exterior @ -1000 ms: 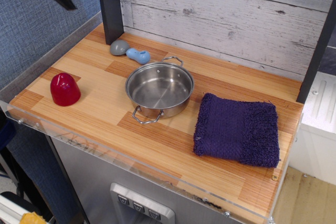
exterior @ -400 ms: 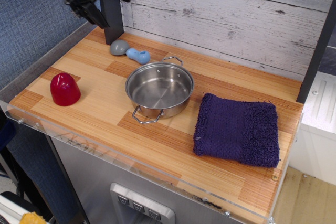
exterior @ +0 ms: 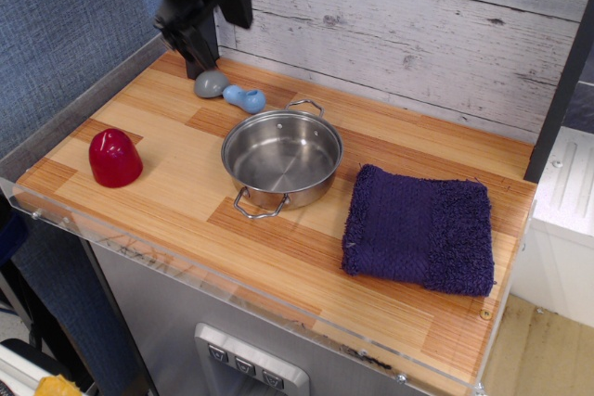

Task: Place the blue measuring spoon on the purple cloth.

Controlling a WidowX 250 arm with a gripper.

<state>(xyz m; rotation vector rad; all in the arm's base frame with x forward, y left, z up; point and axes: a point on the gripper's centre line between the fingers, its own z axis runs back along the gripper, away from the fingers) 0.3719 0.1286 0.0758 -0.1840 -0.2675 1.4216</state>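
Note:
The blue measuring spoon [exterior: 237,94] lies on the wooden counter at the back left, its grey bowl toward the left and its light-blue handle pointing right toward the pot. The purple cloth [exterior: 419,229] lies flat at the right front, with nothing on it. My gripper [exterior: 199,23] is a dark shape hanging above and just behind the spoon, in front of a black post. It blends into the post, so I cannot make out how its jaws stand. It holds nothing that I can see.
A steel pot [exterior: 281,157] with two loop handles stands mid-counter between the spoon and the cloth. A red dome-shaped object [exterior: 114,157] sits at the left front. A black post [exterior: 197,57] and a plank wall back the counter [exterior: 186,220].
My gripper has come from the top left corner rightward and down, and now hangs just above the spoon. The spoon, pot, cloth and red dome have not moved.

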